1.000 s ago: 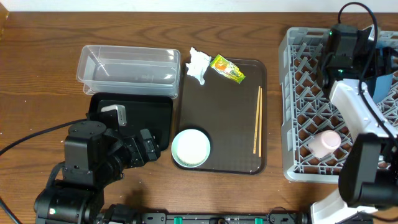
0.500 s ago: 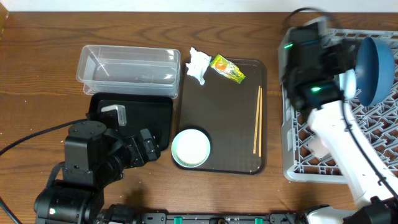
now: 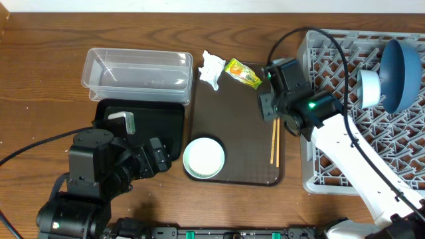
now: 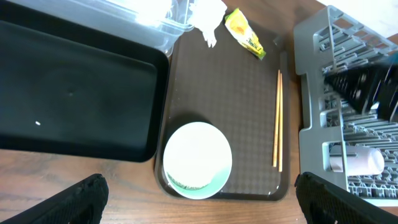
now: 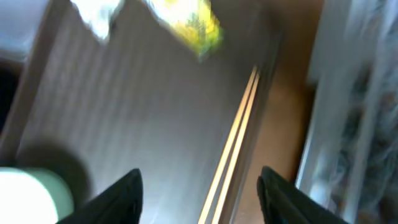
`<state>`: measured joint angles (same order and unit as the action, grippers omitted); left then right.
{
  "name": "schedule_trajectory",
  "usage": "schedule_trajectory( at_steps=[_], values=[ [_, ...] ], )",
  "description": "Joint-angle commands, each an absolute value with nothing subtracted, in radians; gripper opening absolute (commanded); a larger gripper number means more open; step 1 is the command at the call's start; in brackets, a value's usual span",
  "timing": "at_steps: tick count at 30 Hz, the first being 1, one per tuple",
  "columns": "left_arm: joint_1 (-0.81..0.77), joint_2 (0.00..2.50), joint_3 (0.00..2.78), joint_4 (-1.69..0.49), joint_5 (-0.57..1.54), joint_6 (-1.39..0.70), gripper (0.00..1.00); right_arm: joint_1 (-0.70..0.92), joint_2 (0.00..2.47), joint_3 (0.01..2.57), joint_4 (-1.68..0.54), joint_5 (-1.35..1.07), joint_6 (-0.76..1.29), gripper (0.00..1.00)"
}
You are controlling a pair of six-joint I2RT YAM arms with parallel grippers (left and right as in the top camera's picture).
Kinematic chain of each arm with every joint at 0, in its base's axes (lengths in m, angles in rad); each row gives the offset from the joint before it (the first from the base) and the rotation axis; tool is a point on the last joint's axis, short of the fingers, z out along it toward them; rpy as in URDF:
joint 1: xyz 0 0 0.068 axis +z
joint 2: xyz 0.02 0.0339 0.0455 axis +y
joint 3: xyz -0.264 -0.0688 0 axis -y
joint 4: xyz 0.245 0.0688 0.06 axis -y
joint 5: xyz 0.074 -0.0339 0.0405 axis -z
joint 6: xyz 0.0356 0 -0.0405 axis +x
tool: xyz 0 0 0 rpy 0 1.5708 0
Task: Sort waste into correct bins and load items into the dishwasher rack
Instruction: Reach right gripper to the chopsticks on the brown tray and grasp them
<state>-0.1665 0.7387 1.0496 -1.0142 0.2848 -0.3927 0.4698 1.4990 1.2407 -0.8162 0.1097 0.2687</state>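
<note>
The pale-green bowl (image 3: 204,158) sits at the front of the brown serving tray (image 3: 232,113). The chopsticks (image 3: 274,129) lie along the tray's right side. The crumpled tissue (image 3: 212,68) and the yellow-green wrapper (image 3: 243,73) are at its far edge. The dark-blue bowl (image 3: 400,66) and the white-blue bowl (image 3: 368,88) stand in the grey rack (image 3: 345,66). The pink cup (image 4: 359,160) lies in the rack. My right gripper (image 5: 202,186) is open and empty above the chopsticks (image 5: 233,149). My left gripper (image 4: 199,182) is open and empty above and to the left of the pale-green bowl (image 4: 196,158).
The clear tub (image 3: 136,68) stands at the back left, with the black tray (image 3: 143,126) in front of it. A small white speck (image 4: 38,122) lies on the black tray. My right arm (image 3: 345,143) crosses the rack's left front.
My right arm has swung left from over the rack to above the right side of the brown tray, uncovering the two bowls in the rack. The left arm has not moved.
</note>
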Motion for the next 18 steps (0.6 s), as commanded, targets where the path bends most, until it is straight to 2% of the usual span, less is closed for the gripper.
schedule_trajectory(
  at_steps=[1,5,8,14,18],
  values=[
    [-0.167,0.737,1.064,-1.013,0.278,-0.39,0.98,0.457,1.529,1.236,-0.896,0.046,0.453,0.54],
    [-0.167,0.737,1.065,-1.013,0.278,-0.39,0.98,0.462,1.586,1.188,-0.888,0.028,0.475,0.42],
    [-0.167,0.737,1.065,-1.013,0.278,-0.39,0.98,0.466,1.648,1.157,-0.85,0.039,0.492,0.38],
    [-0.167,0.737,1.064,-1.013,0.278,-0.39,0.98,0.46,1.781,1.14,-0.76,0.191,0.599,0.38],
    [-0.167,0.737,1.064,-1.013,0.278,-0.39,0.98,0.442,1.85,1.14,-0.716,0.172,0.598,0.38]
  ],
)
